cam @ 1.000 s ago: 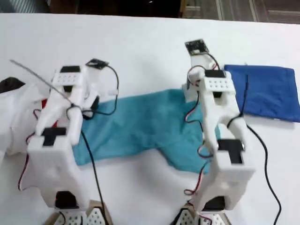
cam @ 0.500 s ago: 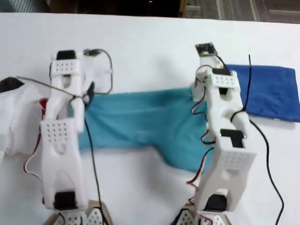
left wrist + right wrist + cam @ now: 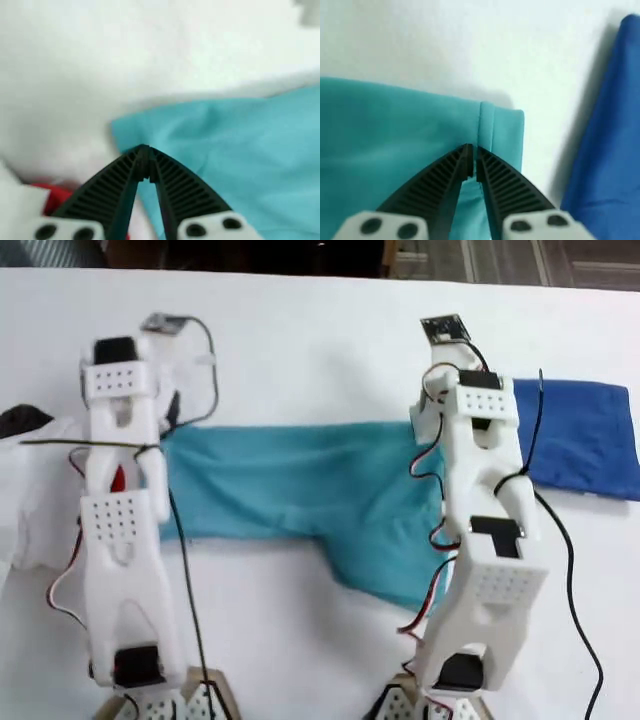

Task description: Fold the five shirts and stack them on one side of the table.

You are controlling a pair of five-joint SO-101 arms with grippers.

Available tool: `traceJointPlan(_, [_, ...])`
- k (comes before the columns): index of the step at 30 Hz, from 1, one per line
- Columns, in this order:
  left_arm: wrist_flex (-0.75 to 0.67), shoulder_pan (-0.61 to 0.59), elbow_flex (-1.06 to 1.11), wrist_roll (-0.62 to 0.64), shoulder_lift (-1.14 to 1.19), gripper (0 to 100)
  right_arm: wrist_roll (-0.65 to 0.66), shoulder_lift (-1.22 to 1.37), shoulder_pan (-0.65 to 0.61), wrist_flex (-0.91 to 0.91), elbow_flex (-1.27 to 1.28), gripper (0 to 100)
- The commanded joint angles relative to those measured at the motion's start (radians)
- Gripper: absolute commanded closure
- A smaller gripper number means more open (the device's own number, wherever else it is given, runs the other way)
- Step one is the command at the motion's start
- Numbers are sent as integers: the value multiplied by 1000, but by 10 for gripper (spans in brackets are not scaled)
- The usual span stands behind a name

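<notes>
Table [image 3: 300, 330]: white; blue shirt [image 3: 580, 435] folded at one side.
In hand: teal shirt [image 3: 290, 490], left gripper [image 3: 145, 161] and right gripper [image 3: 472, 157] both clenched on its edge.
Remaining: white heap [image 3: 35, 490], apparently unfolded.

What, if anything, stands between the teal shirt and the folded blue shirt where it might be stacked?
Nothing visible: only a strip of bare table separates the teal shirt from the blue shirt.
</notes>
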Motion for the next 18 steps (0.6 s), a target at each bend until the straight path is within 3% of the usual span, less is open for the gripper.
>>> traceJointPlan(1, [20,9,-8,-28,-184,976,-34,-157,-7,35,-21,978])
traceJointPlan(6, [18,49,240,-43,-384,976,-32,-374,-16,53,138,978])
traceJointPlan(10, [5,69,530,-43,-532,976,-28,-581,-10,24,423,978])
traceJointPlan(18, [-296,68,1092,-37,-697,974,203,-947,-5,-171,1017,978])
